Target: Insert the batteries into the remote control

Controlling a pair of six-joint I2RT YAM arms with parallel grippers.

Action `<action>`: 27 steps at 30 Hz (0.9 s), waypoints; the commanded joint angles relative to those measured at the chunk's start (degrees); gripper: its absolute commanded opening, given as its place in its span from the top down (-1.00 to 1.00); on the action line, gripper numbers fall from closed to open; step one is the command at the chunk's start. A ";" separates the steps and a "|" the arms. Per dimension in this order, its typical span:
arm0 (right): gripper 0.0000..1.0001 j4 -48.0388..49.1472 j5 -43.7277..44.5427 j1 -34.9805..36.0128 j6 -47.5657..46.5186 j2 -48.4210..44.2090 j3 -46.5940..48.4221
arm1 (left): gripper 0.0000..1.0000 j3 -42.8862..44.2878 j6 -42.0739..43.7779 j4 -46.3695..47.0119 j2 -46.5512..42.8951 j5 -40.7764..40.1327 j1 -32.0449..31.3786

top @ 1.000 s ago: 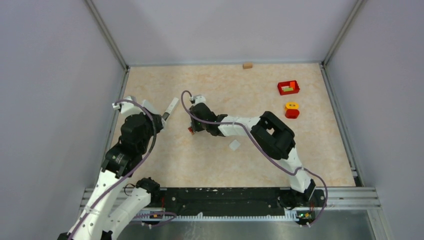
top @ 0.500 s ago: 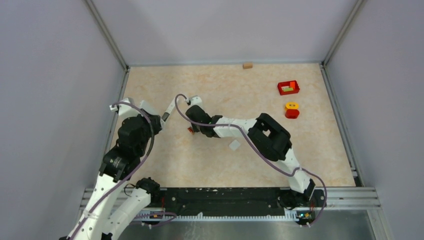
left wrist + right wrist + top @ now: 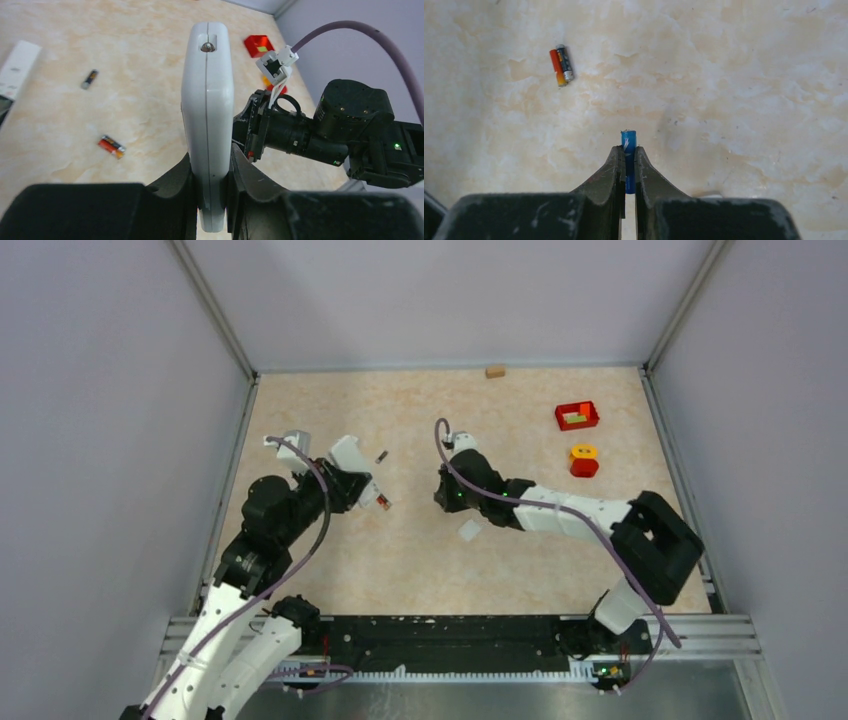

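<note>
1. My right pincer [image 3: 626, 152]: jaws almost together, pinching a blue battery [image 3: 628, 139] lengthwise, with its end poking out past the tips, above the bench [image 3: 749, 75].
2. My left pincer [image 3: 209, 167]: clamped on the remote control [image 3: 207, 95], gripped at one end and seen edge-on from my wrist.
3. Loose on the bench between my arms: two batteries [image 3: 560, 65], one red-orange and one dark, lying side by side and touching.
4. Further off: a dark battery [image 3: 89, 79] lying alone, near a long white bar [image 3: 17, 75].
5. Beside my right arm: a small white piece [image 3: 469, 530].
6. Far right: a red tray [image 3: 577, 415] and a yellow-and-red block [image 3: 584, 460].
</note>
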 commanded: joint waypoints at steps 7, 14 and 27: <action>1.00 6.03 -9.34 -1.43 -3.38 -23.58 -12.27 | 1.00 2.10 -7.15 14.73 11.57 27.85 0.17; 1.00 1.63 -11.93 -1.43 -9.77 -28.95 -13.50 | 1.00 2.30 -7.00 16.88 19.77 41.31 0.18; 1.00 -2.47 -11.58 -1.45 -12.60 -31.53 -15.78 | 1.00 1.50 -0.17 14.67 15.90 39.61 0.21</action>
